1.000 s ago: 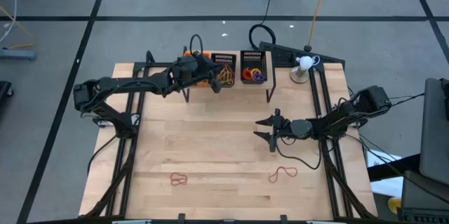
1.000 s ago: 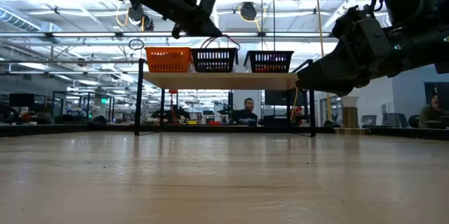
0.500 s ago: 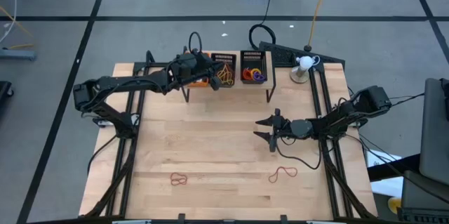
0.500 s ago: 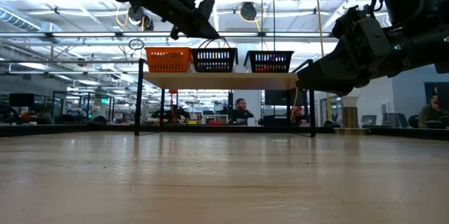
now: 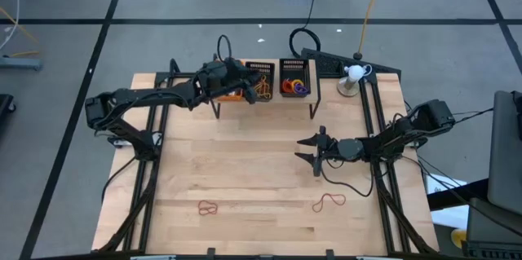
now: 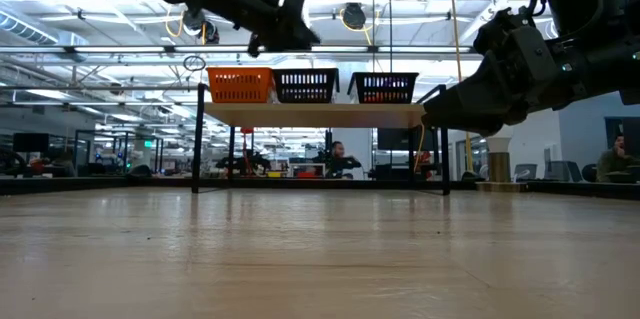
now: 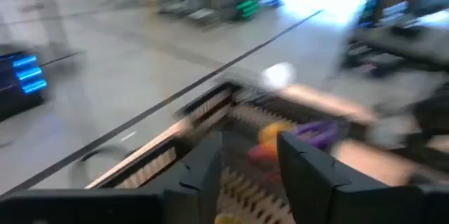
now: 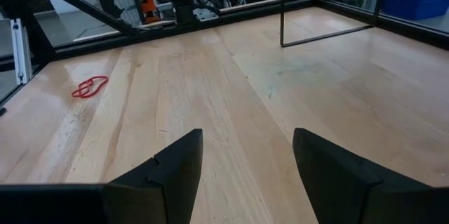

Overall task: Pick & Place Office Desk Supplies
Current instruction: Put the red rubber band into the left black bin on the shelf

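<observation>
At the twelve o'clock edge of the tabletop [image 5: 245,162], a raised shelf [image 6: 310,112] is carrying three mesh trays: an orange tray [image 6: 240,85] at the eleven o'clock end, a middle black tray [image 5: 260,77] and a right black tray [image 5: 294,76]. The left pincer [image 5: 247,85] is being held above the gap between the orange and middle trays, and in the left wrist view its fingers [image 7: 210,171] are being shown slightly parted with nothing between them, so a release over the trays is judged to be under way or just made. Thin rubber-band loops [image 5: 263,89] are being kept in the middle tray, and orange and purple rings [image 5: 292,87] in the right tray; the contents of the orange tray cannot be made out. The right pincer [image 5: 314,152] is being held spread and empty over the tabletop at about three o'clock from its middle. Two supplies are still lying unsorted on the wood: one red band [image 5: 208,207] towards seven o'clock and another red band [image 5: 329,202] towards five o'clock, the latter just below the right pincer and the former also being seen in the right wrist view [image 8: 90,86]. The task is therefore judged to be well advanced, with these two bands left to be lifted and carried to the middle tray. No packets are being seen on the tabletop.
</observation>
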Controlling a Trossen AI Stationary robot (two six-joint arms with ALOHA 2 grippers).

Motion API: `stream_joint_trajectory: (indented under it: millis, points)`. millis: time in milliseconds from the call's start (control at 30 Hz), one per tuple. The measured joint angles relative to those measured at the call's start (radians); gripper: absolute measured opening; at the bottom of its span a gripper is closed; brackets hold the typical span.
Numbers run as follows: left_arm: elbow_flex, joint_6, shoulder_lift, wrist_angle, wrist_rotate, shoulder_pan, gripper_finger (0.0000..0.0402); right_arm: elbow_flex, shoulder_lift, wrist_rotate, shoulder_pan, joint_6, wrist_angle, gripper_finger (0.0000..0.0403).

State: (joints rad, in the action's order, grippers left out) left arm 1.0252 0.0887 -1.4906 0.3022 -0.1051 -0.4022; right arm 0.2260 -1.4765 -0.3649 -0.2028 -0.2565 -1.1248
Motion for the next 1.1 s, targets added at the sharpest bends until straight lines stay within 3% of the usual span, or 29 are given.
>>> stream_joint_trajectory:
  millis: [167, 300, 400, 533, 633, 767, 967, 1100]
  points:
    - [0.0, -0.004, 0.076, 0.078, 0.325, 0.013, 0.0161, 0.0, 0.0, 0.021, -0.002, 0.016, 0.0, 0.0212]
    - [0.0, -0.05, 0.212, -0.08, 0.392, 0.079, 0.0165, 0.0, 0.0, 0.117, -0.015, 0.079, -0.031, 0.0212]
    - [0.0, -0.131, 0.334, -0.265, 0.291, 0.183, 0.0162, 0.0, 0.0, 0.133, -0.063, 0.189, -0.105, 0.0212]
    - [-0.002, -0.186, 0.441, -0.5, 0.025, 0.384, 0.0155, 0.01, 0.001, 0.131, -0.15, 0.303, -0.16, 0.0212]
    - [-0.03, -0.146, 0.482, -0.605, -0.167, 0.532, 0.0153, 0.049, 0.002, 0.13, -0.207, 0.319, -0.12, 0.0212]
    - [-0.103, -0.04, 0.513, -0.619, -0.328, 0.68, 0.0152, 0.18, 0.025, 0.129, -0.273, 0.238, 0.183, 0.0212]
    - [-0.218, 0.067, 0.497, -0.553, -0.484, 0.781, 0.0152, 0.532, 0.048, 0.133, -0.336, 0.003, 1.078, 0.0212]
    - [-0.26, 0.097, 0.477, -0.49, -0.532, 0.789, 0.0152, 0.659, 0.054, 0.14, -0.351, -0.107, 1.448, 0.0212]
